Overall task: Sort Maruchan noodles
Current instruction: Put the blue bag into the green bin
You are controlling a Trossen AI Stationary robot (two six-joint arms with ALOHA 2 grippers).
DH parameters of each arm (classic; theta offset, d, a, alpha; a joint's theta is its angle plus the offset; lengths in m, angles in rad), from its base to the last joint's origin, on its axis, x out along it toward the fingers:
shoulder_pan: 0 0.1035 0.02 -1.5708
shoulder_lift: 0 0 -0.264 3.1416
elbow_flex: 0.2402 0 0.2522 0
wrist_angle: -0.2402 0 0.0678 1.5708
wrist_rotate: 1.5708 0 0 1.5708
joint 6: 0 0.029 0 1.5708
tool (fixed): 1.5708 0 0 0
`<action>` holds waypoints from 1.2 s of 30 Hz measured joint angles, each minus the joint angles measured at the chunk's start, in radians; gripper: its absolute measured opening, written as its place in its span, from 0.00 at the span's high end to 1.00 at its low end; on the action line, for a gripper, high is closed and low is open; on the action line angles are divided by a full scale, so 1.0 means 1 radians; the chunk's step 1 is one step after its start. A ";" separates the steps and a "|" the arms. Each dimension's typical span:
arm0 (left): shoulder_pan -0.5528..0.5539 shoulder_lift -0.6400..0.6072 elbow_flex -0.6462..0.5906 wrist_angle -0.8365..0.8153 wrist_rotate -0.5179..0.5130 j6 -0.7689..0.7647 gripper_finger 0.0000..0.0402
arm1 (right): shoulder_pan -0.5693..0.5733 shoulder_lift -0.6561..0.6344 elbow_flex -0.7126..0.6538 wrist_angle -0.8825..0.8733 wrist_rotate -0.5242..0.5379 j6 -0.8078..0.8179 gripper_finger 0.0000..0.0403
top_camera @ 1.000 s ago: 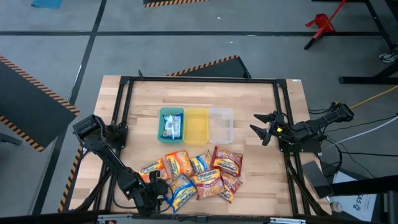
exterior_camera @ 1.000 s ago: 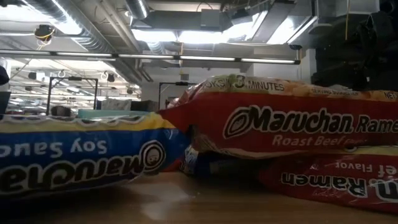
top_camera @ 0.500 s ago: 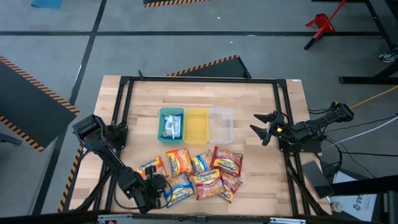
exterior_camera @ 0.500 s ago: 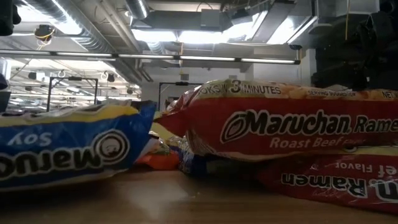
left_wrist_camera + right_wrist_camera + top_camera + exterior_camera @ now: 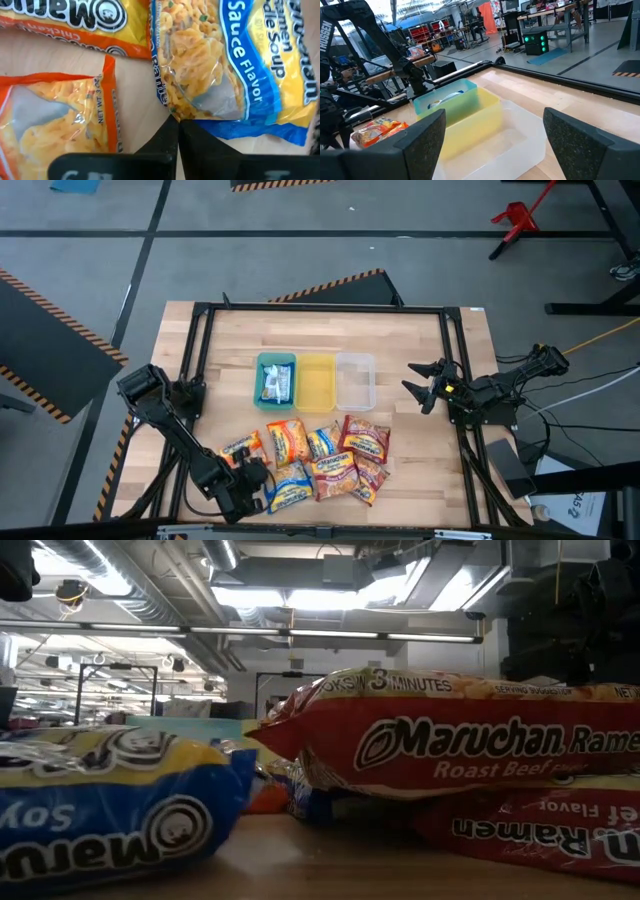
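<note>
Several Maruchan noodle packets [image 5: 320,460] lie in a loose pile on the near half of the table, red, orange and blue-yellow. My left gripper [image 5: 255,480] is at the pile's left end, shut on the blue-yellow soy sauce packet [image 5: 225,65]. An orange packet [image 5: 55,115] lies beside it. One blue packet [image 5: 276,384] lies in the green tray [image 5: 277,363]. My right gripper [image 5: 425,388] hangs open at the table's right side, facing the trays, holding nothing. My left gripper pinches the blue-yellow packet's edge seam [image 5: 172,116] at one corner, between its two fingertips [image 5: 167,135]. The fingers come from the table's left, slanting down. The rest of the packet [image 5: 110,810] lies tilted on the table against the pile.
A yellow tray [image 5: 316,380] and a clear tray [image 5: 355,380] stand in a row with the green one at mid-table. A black frame rail [image 5: 320,308] runs around the tabletop. A red Roast Beef packet [image 5: 470,740] is stacked on another red one.
My left gripper has gone a little toward the far edge. The blue-yellow packet has slid with it toward the table's left and far side and has tipped, so its printed face now tilts up in the low view. The orange packet at the pile's left end has shifted a little the same way; the other packets have stayed put.
</note>
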 joint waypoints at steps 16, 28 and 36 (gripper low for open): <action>0.003 -0.049 0.163 -0.136 -0.118 0.006 1.00 | 0.000 0.000 0.000 0.000 0.001 0.000 0.20; 0.029 -0.180 0.217 -0.397 -0.304 -0.100 1.00 | 0.000 0.000 0.000 0.000 0.002 0.000 0.20; 0.078 -0.293 0.220 -0.498 -0.397 -0.102 1.00 | 0.000 0.000 0.000 0.000 0.002 0.000 0.20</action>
